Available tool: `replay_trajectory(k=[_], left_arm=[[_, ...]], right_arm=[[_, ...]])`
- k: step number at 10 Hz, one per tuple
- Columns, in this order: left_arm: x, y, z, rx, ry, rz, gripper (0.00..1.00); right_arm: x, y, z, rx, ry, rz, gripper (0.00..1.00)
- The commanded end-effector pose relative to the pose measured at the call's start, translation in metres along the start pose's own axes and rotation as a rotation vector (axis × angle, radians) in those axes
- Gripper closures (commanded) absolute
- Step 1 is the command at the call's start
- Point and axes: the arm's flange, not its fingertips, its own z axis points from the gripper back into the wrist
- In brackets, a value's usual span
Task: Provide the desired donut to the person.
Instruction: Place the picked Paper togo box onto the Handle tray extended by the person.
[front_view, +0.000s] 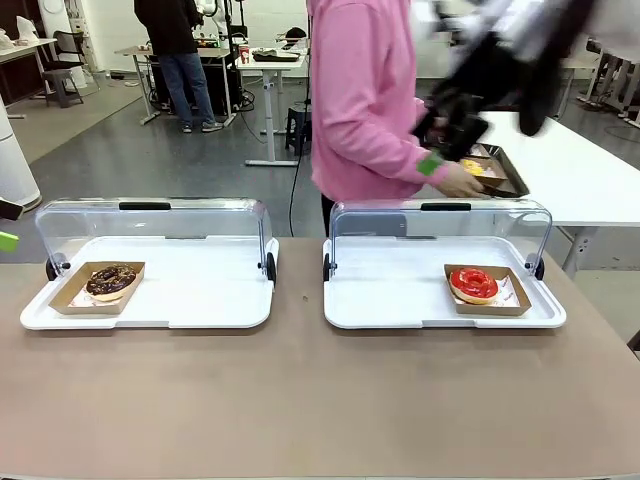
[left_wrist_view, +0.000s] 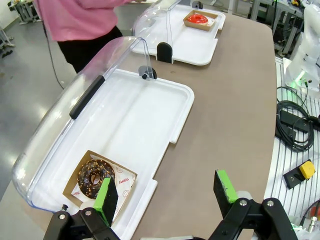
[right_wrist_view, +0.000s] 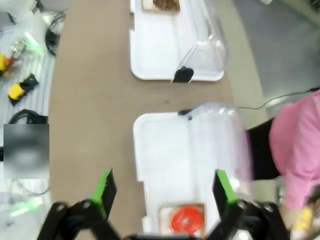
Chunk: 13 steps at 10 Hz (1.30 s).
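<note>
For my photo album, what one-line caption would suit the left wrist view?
Open left gripper hovers above a chocolate donut in its cardboard tray, clear lid raised.

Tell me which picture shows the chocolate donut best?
The left wrist view: the chocolate donut is close, so its nut sprinkles and paper box show clearly. In the front view it sits smaller, seen from the side, in the left tray. In the right wrist view it is far off, blurry and cut by the top edge.
</note>
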Motion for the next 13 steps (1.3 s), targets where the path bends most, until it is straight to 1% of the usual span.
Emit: replay_trajectory(k=[1, 2, 3, 5, 6, 8, 9, 12, 13], left_arm=[[-0.001, 0.000, -0.001, -0.003, -0.017, -0.003, 0.00], [-0.001, 0.000, -0.001, -0.003, -0.017, -0.003, 0.00], [-0.001, 0.000, -0.001, -0.003, -0.017, -0.003, 0.00], [-0.001, 0.000, -0.001, -0.003, -0.017, -0.003, 0.00], [-0.001, 0.000, -0.001, -0.003, -0.017, -0.003, 0.00], [-0.001, 0.000, -0.001, -0.003, -0.017, -0.003, 0.00], [-0.001, 0.000, -0.001, -0.003, -0.017, -0.003, 0.00], [-0.001, 0.000, -0.001, -0.003, -0.017, -0.003, 0.00], [-0.001, 0.000, -0.001, -0.003, -0.017, -0.003, 0.00]], right_arm=[[-0.070, 0.057, 0.020, -0.095, -0.116, -0.070, 0.00], [-0.097, 0.074, 0.027, -0.171, -0.156, -0.156, 0.00], [-0.118, 0.089, 0.029, -0.229, -0.160, -0.258, 0.00], [-0.157, 0.119, 0.044, -0.303, -0.196, -0.378, 0.00], [-0.167, 0.124, 0.048, -0.290, -0.196, -0.409, 0.00], [-0.182, 0.115, 0.050, -0.270, -0.210, -0.455, 0.00], [-0.186, 0.109, 0.049, -0.265, -0.198, -0.480, 0.00], [-0.191, 0.098, 0.048, -0.290, -0.185, -0.557, 0.00], [-0.192, 0.096, 0.049, -0.288, -0.178, -0.562, 0.00]])
